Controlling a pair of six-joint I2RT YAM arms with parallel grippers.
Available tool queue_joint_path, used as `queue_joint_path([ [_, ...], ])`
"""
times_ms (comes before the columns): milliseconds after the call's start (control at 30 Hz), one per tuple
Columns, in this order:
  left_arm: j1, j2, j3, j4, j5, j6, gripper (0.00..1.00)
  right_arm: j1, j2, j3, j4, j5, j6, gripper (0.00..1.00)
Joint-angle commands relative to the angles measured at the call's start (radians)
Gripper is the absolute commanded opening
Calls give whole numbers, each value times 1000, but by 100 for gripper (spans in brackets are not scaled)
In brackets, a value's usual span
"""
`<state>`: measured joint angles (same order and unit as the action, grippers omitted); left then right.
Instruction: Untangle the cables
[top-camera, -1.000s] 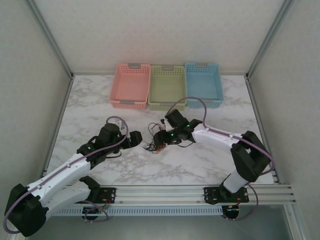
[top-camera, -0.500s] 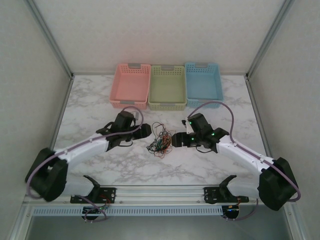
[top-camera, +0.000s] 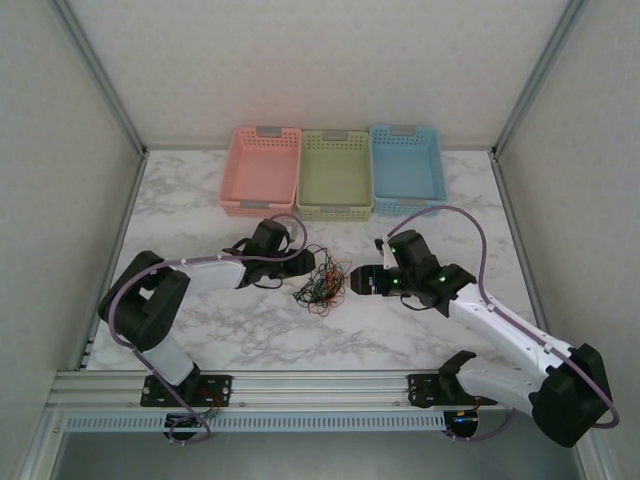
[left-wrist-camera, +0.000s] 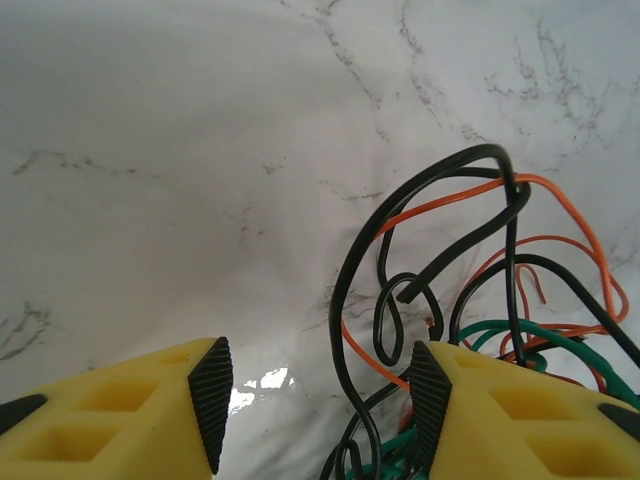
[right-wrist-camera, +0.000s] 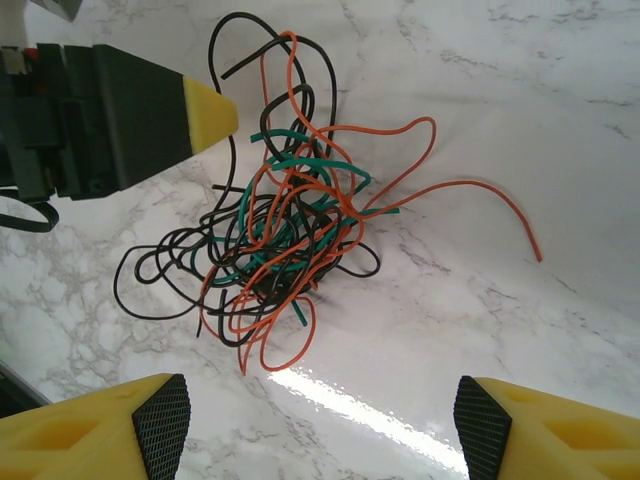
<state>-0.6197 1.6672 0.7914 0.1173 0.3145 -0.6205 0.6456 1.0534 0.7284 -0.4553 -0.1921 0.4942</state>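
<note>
The cables (top-camera: 320, 283) lay as one tangled bundle near the centre of the counter (top-camera: 200, 210). The left gripper (left-wrist-camera: 320, 400), at the bundle's 10 o'clock, had its jaws apart, with black and orange strands between them. The right gripper (right-wrist-camera: 325, 425), at 3 o'clock, had its jaws wide apart and gripped nothing.

Cables (left-wrist-camera: 440, 205) cut off at left-wrist view's bottom, right edges.

White marble table (top-camera: 255, 335), pale textured walls (top-camera: 320, 60)
</note>
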Motion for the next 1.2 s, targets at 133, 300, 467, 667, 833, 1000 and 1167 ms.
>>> queue_joint_path([
  [133,-16,37,23,64,51,-16,38,-7,-11,-14,-28,31,11,73],
  [300,-23,6,21,47,40,-5,23,-7,6,-9,-22,21,11,73],
  [467,-25,-38,24,4,28,16,0,-7,7,-7,-14,20,17,72],
  [667,-29,-194,58,-156,-17,109,0,-8,-63,-15,19,10,7,72],
  [833,-37,-318,131,-326,-25,182,0,-8,-90,20,40,-13,-39,70],
  [1000,-37,-419,222,-472,-18,225,0,-7,-103,67,78,-54,-80,60],
  [1167,-37,-476,282,-551,31,252,0,-8,-66,95,139,-92,-108,51],
])
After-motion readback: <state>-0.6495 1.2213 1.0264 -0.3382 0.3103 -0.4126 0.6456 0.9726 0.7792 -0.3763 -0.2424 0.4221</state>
